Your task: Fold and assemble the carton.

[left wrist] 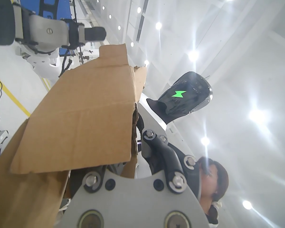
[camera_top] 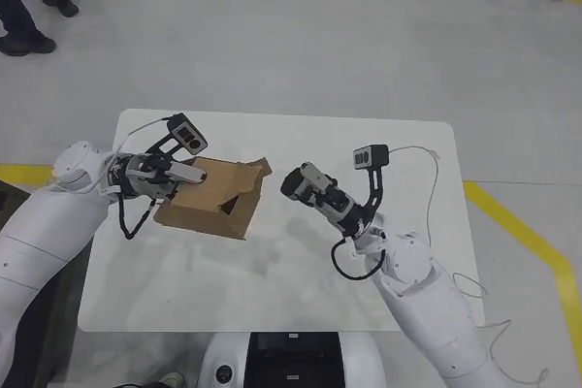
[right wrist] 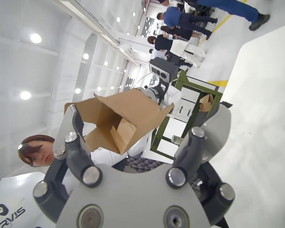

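White table (camera_top: 272,281) lies nearest the robot, and above it the right gripper (camera_top: 293,184) holds its fingers (right wrist: 66,129) spread wide, apart from the carton but facing its open end. Just beyond, the brown carton (camera_top: 216,199) is held tilted over the table's left part, flaps loose — at its left end the left gripper (camera_top: 186,175) has its fingers clamped on one cardboard wall.

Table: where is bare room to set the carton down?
Widest free patch: the table strip between the carton and the edge nearest the robot. Also bare: the far strip beyond the carton and the right gripper. Crowded: the gap between carton and right gripper; the left gripper grips the carton's outer end.
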Controlling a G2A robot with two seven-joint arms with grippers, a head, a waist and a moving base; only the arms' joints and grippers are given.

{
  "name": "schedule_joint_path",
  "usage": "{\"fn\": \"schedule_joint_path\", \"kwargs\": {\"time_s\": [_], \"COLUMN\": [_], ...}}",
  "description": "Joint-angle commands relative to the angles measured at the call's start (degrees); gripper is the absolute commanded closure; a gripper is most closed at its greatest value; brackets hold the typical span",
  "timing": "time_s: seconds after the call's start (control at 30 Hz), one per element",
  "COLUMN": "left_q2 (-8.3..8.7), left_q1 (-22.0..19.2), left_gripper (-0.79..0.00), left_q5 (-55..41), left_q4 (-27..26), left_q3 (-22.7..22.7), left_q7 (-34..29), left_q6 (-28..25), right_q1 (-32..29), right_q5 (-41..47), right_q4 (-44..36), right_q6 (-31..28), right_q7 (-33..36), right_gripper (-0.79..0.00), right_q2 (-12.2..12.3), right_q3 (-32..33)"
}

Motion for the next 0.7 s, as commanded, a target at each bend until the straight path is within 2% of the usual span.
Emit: {"fn": "schedule_joint_path", "kwargs": {"time_s": [0.0, 0.17, 0.33, 0.67], "left_q2": [0.00, -0.17, -0.47, -1.40], "left_q1": [0.17, 0.27, -0.74, -2.78], "left_gripper": [0.000, 0.000, 0.000, 0.000], "left_q5": [0.30, 1.17, 5.12, 4.36], "left_q4": [-0.01, 1.13, 3.28, 5.19], "left_q3": [0.07, 0.56, 2.01, 3.94], "left_q7": [0.00, 0.00, 0.00, 0.00], "left_q6": [0.22, 1.14, 0.24, -0.65], "right_q1": [0.38, 0.91, 1.13, 0.82], "right_q5": [1.23, 5.45, 10.14, 13.83], "right_q4": [0.05, 0.14, -0.06, -0.47], "right_q6": [-2.33, -7.20, -9.64, -8.43], "right_q7": [-0.05, 2.00, 4.87, 10.10], "right_gripper": [-0.785, -0.785, -0.785, -0.785], "right_q2": [-0.20, -0.65, -0.95, -0.92], "right_q3": [-0.41, -1.97, -3.20, -3.98]}}
